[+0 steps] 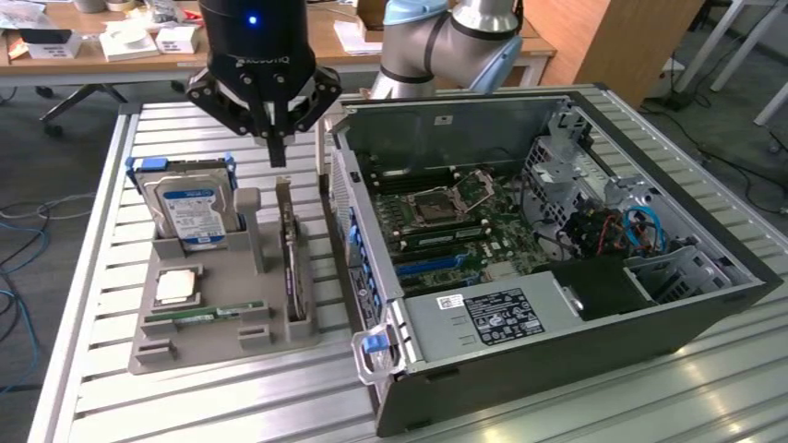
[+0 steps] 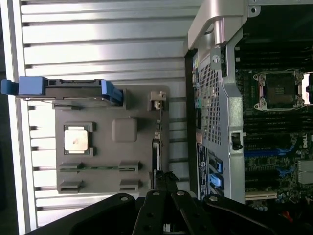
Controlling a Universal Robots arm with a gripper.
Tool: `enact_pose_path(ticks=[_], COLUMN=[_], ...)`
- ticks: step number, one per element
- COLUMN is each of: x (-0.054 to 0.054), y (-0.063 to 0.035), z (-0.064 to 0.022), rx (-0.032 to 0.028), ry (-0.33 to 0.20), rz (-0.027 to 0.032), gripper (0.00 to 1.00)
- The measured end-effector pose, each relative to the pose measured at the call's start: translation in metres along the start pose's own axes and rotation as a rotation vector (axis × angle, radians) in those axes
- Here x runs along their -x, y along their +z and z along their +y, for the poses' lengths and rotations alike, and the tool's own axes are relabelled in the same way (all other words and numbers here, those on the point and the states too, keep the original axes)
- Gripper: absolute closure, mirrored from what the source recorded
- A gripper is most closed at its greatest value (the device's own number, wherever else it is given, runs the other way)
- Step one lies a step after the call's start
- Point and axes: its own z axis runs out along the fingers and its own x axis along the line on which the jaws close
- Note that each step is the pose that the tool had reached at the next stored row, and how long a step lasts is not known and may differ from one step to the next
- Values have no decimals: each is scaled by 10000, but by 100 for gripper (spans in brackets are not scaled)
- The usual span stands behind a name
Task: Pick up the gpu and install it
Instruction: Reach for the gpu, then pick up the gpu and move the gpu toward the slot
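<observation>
The gpu (image 1: 287, 251) stands on its long edge in a slot of the grey holder tray (image 1: 221, 346), a thin dark card beside the open computer case (image 1: 556, 341). From the wrist it appears edge-on as a narrow dark strip (image 2: 157, 149). My gripper (image 1: 277, 150) hangs above the far end of the card, apart from it, its fingers shut together to a point with nothing between them. In the wrist view the gripper (image 2: 167, 180) sits over the card's near end.
A hard drive (image 1: 187, 210) with a blue-white label stands in the tray, with a silver processor (image 1: 176, 286) lying flat and a green memory stick (image 1: 205, 314) standing on its long edge. The case lies open showing the motherboard (image 1: 453, 231). Slatted aluminium table (image 1: 221, 406) below.
</observation>
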Motion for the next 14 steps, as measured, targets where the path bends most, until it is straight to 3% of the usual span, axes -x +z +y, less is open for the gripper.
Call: enact_pose_path(ticks=[14], x=[-47], y=[-2], z=[-30], rx=[0], ry=[0], rz=[0], gripper=[89])
